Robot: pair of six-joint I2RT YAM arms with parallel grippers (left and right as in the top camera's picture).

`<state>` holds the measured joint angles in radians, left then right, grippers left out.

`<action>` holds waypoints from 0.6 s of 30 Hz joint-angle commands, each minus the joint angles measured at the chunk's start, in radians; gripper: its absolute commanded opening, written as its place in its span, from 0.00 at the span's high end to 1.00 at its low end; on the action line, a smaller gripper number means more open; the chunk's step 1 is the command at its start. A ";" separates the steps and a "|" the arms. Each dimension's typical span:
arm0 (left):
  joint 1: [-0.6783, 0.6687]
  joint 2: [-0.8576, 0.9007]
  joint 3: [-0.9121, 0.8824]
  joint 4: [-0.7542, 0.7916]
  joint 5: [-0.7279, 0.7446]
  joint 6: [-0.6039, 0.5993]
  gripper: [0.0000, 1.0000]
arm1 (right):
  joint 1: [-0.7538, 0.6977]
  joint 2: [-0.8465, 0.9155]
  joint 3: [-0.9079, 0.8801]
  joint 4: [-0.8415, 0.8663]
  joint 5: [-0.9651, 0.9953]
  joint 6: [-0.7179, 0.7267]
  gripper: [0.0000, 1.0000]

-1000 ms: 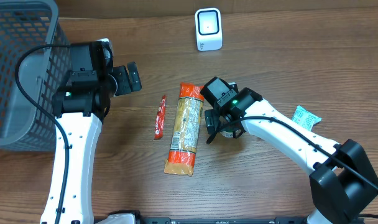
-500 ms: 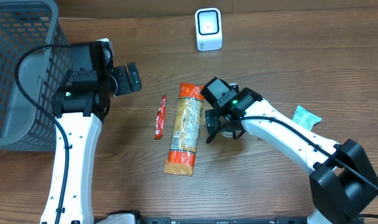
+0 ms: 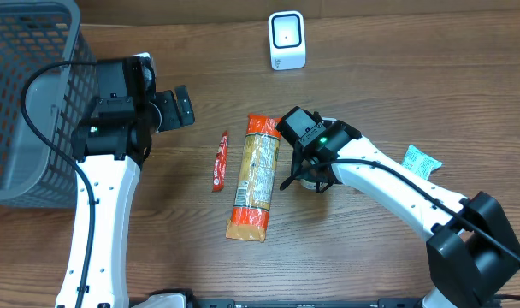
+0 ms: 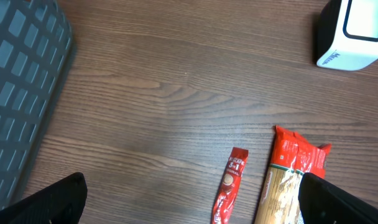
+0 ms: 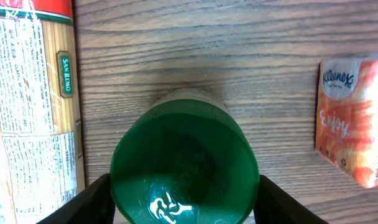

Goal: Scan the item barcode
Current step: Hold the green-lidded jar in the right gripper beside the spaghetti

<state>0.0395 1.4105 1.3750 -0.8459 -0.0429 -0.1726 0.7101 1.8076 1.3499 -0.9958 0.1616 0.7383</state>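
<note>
At the far left the grey basket (image 3: 29,51) stands at the tabletop's 9 o'clock edge, and the left hand (image 3: 172,109) hangs just beside it with its fingers spread wide and nothing between them. Next come a red sachet (image 3: 220,161) and a San Remo spaghetti packet (image 3: 254,175), both lying roughly 12 to 6. At the packet's 3 o'clock stands the green-capped container (image 5: 184,155), upright, its long axis vertical and its cap facing the wrist camera. The right hand (image 5: 183,183) is clamped on the cap from 9 and 3. The step looks like the pick-up. Next, I judge, comes a lift toward the white scanner (image 3: 286,40) at 12 o'clock, tilting the container so its label, hidden now, faces the window.
</note>
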 commanded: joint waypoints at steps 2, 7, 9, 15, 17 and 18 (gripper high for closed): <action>0.000 0.005 0.006 0.001 -0.013 0.013 0.00 | 0.002 0.004 -0.005 0.005 -0.005 -0.063 0.46; 0.000 0.005 0.006 0.001 -0.013 0.013 0.00 | 0.002 0.004 -0.005 0.016 -0.005 -0.203 0.46; 0.000 0.005 0.006 0.001 -0.013 0.013 0.00 | 0.002 0.004 -0.005 0.018 -0.005 -0.280 0.46; 0.000 0.005 0.006 0.001 -0.013 0.013 0.00 | 0.002 0.004 -0.005 0.014 -0.006 -0.324 0.44; 0.000 0.005 0.006 0.001 -0.013 0.013 0.00 | 0.002 0.004 -0.005 0.014 -0.006 -0.323 0.39; 0.000 0.005 0.006 0.001 -0.013 0.013 0.00 | 0.002 0.004 -0.005 0.014 -0.006 -0.321 0.30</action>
<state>0.0395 1.4105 1.3754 -0.8459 -0.0429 -0.1726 0.7101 1.8076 1.3499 -0.9703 0.1604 0.4530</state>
